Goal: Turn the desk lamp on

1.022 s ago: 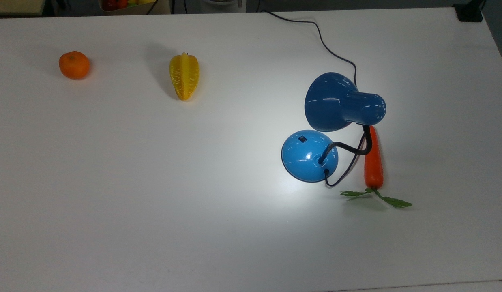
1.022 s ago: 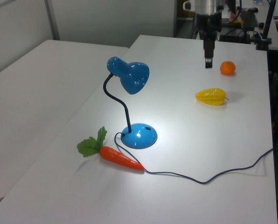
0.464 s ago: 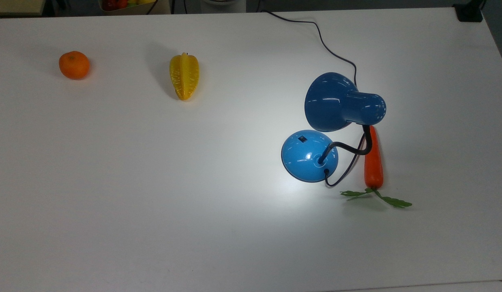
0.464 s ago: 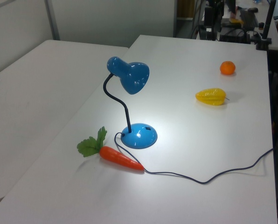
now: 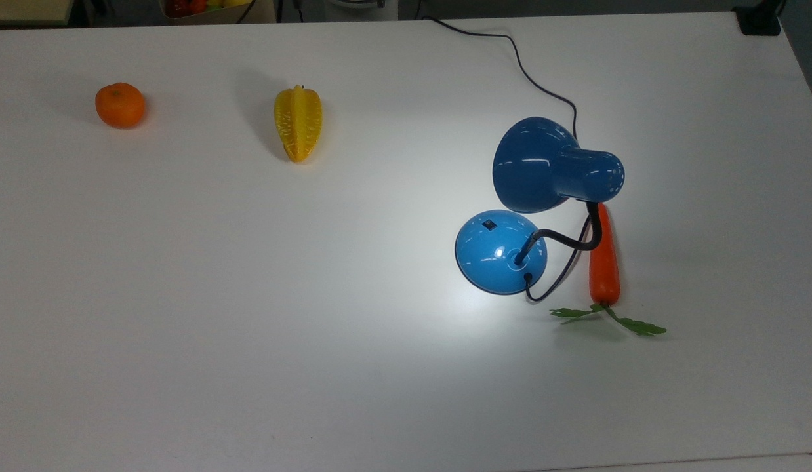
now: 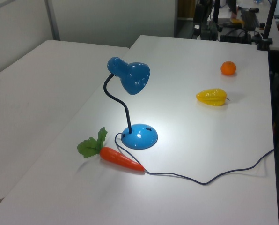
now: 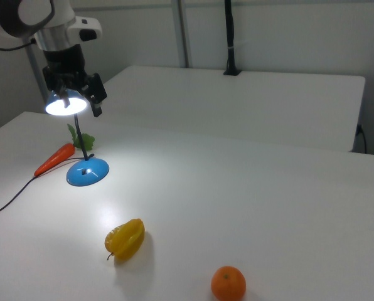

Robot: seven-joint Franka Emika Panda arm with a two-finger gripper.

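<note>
The desk lamp (image 5: 544, 164) is glossy blue, with a bell shade on a black bent neck above its round base (image 5: 501, 252). A small black switch (image 5: 489, 225) sits on the base. The lamp is lit and throws a bright pool on the white table (image 5: 248, 295). In the left view the desk lamp (image 6: 135, 77) stands mid-table. In the right view the glowing shade (image 7: 66, 106) shows at the upper left, above the base (image 7: 86, 172). My gripper (image 7: 80, 94) hangs high at the right view's top left and overlaps the shade in the picture.
An orange carrot (image 5: 604, 259) with green leaves lies beside the lamp base. A yellow starfruit (image 5: 298, 123) and an orange (image 5: 120, 105) lie toward the top view's left. The black cord (image 5: 530, 72) runs to the table's far edge.
A second ago the gripper hung over the table near the orange in the left view; it has since left that spot. The lamp stays lit and nothing on the table moved.
</note>
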